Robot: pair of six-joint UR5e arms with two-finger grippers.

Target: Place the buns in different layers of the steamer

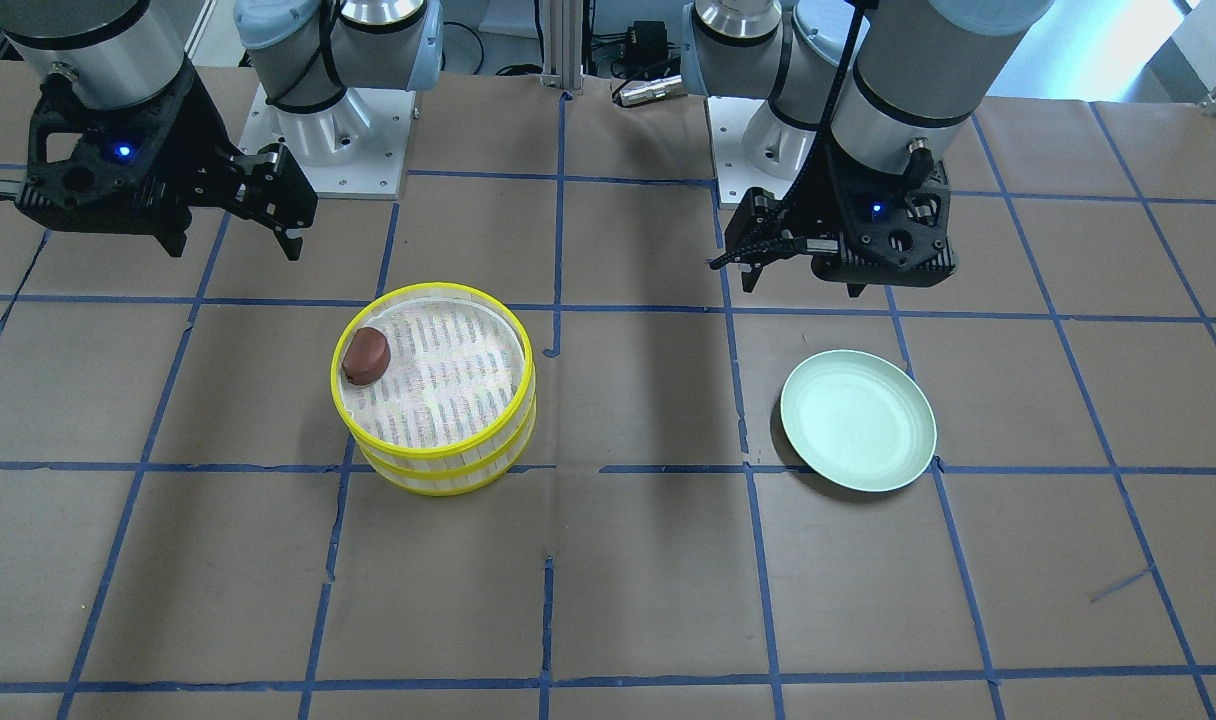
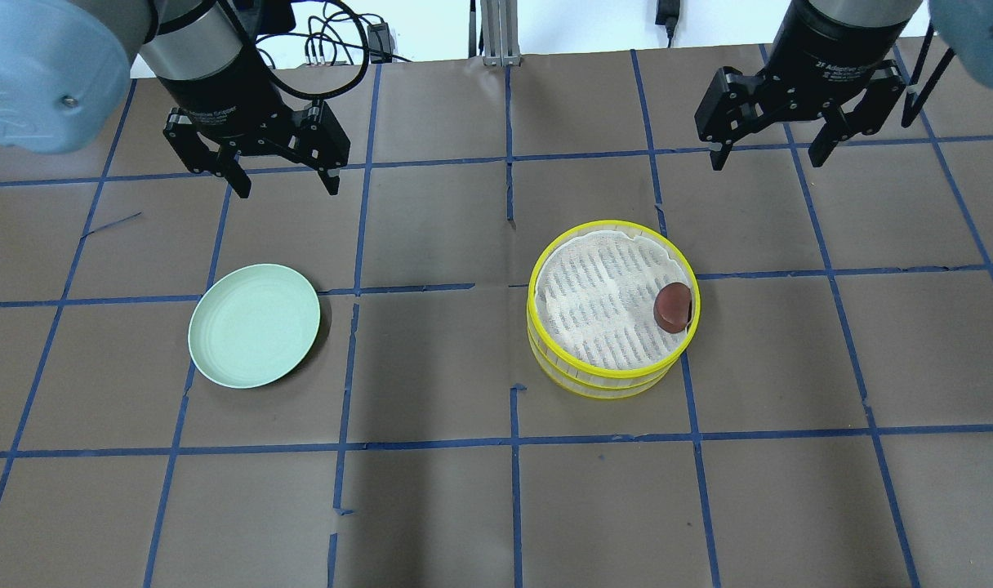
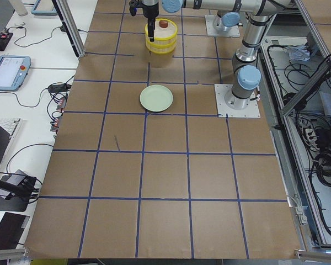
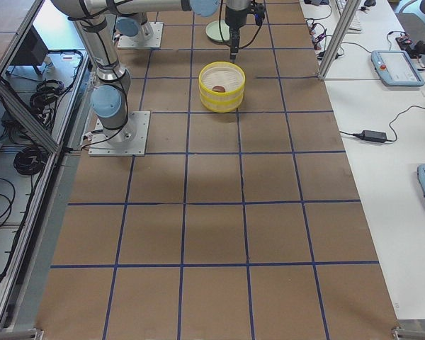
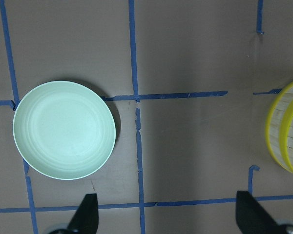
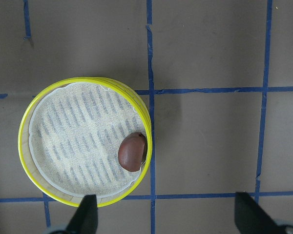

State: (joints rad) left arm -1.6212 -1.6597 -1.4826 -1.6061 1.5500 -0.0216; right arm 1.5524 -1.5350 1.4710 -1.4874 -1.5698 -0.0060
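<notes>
The steamer (image 2: 562, 359) stands as two stacked yellow-rimmed trays right of the table's middle; it also shows in the front view (image 1: 438, 470) and the right wrist view (image 6: 24, 146). The reddish-brown bun (image 2: 674, 306) lies on the top tray's liner against the rim, also in the front view (image 1: 366, 356) and the right wrist view (image 6: 132, 151). The white bun is hidden. My left gripper (image 2: 283, 175) is open and empty, raised behind the plate. My right gripper (image 2: 768, 153) is open and empty, raised behind the steamer.
An empty pale green plate (image 2: 254, 324) lies on the left half of the table, also in the left wrist view (image 5: 63, 129). The brown table is marked with a blue tape grid. Both arm bases stand at the robot's edge of the table.
</notes>
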